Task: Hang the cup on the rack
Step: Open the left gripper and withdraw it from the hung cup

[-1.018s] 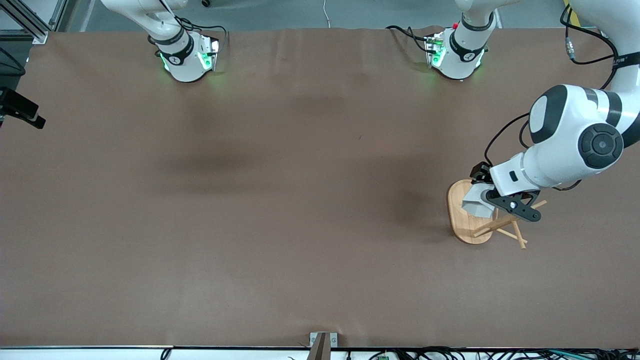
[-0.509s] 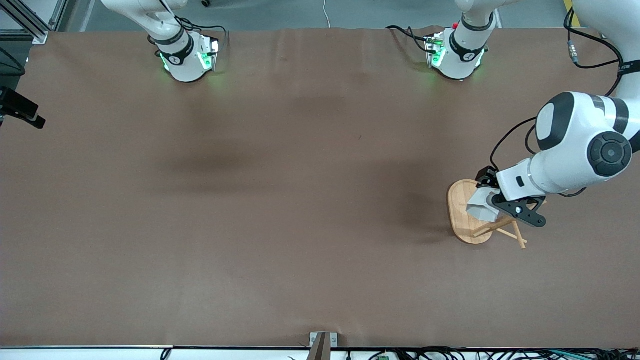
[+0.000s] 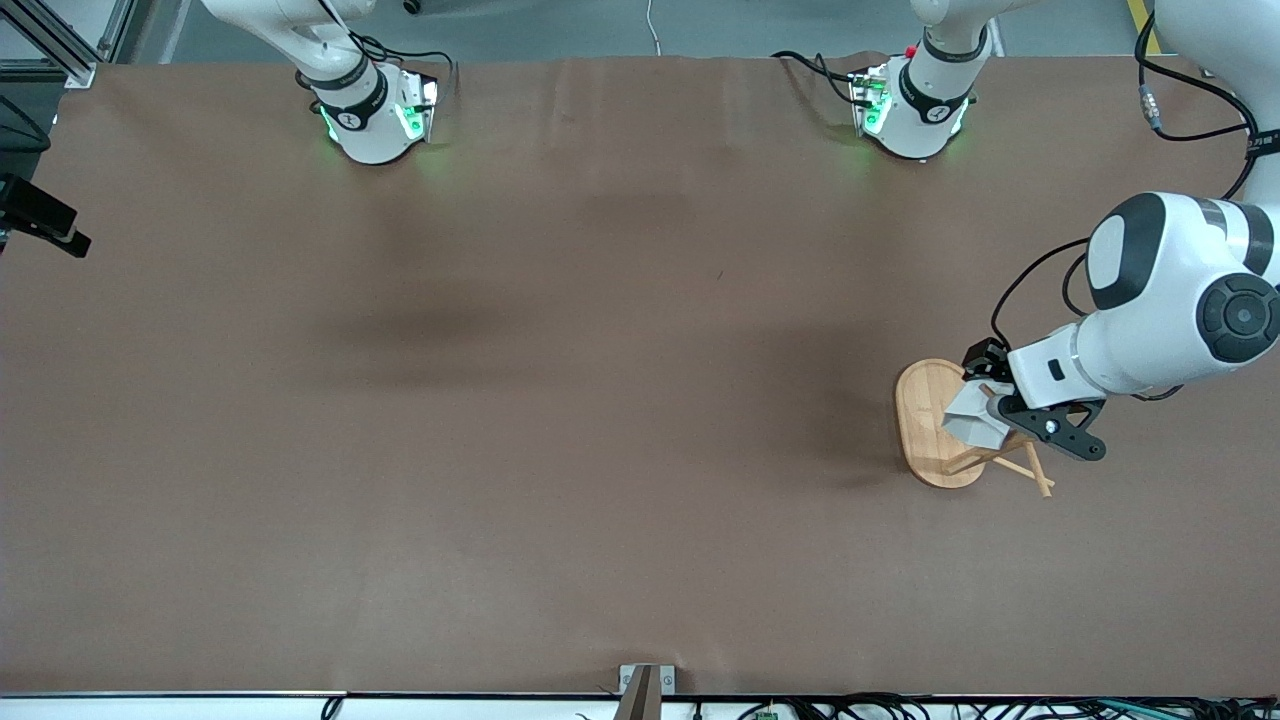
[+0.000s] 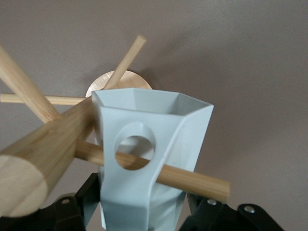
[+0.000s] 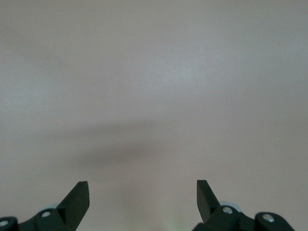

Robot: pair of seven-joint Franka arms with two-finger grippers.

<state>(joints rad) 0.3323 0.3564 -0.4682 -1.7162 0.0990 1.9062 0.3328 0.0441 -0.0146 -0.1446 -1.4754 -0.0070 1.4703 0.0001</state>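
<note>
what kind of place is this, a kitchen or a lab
Most likely a robotics lab, not a kitchen: two arm bases bolted at the edge of a brown-covered table, loose cables along its edge, and the left gripper holding a white faceted cup at a bamboo mug rack.

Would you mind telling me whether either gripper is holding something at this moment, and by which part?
The left gripper holds the cup by its lower body, over the rack, with a peg through the handle hole. The right gripper is open and holds nothing.
</note>
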